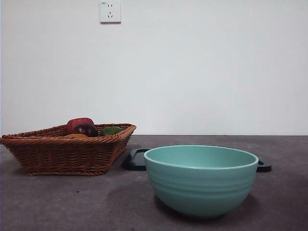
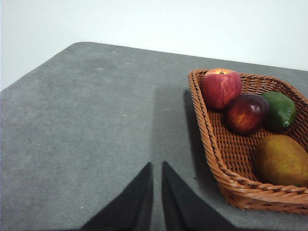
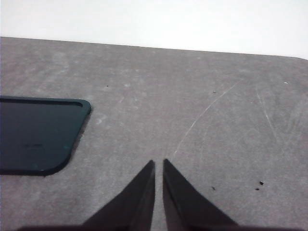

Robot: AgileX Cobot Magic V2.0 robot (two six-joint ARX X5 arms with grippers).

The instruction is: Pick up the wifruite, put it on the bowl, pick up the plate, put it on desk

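The orange-brown wifruite (image 2: 281,160) lies in a brown wicker basket (image 2: 217,154), seen in the left wrist view; in the front view only its top (image 1: 76,136) peeks over the basket rim (image 1: 62,154). The teal bowl (image 1: 200,179) stands empty-looking at the front of the desk (image 1: 72,202). A flat dark plate (image 3: 36,134) lies behind the bowl, its ends showing in the front view (image 1: 135,160). My left gripper (image 2: 157,166) is shut above bare desk beside the basket. My right gripper (image 3: 158,163) is shut above bare desk beside the plate.
The basket also holds a red apple (image 2: 221,87), a dark red-purple fruit (image 2: 247,112) and a green fruit (image 2: 280,109). A white wall with a socket (image 1: 110,11) stands behind the desk. The desk's far edge runs along the wall.
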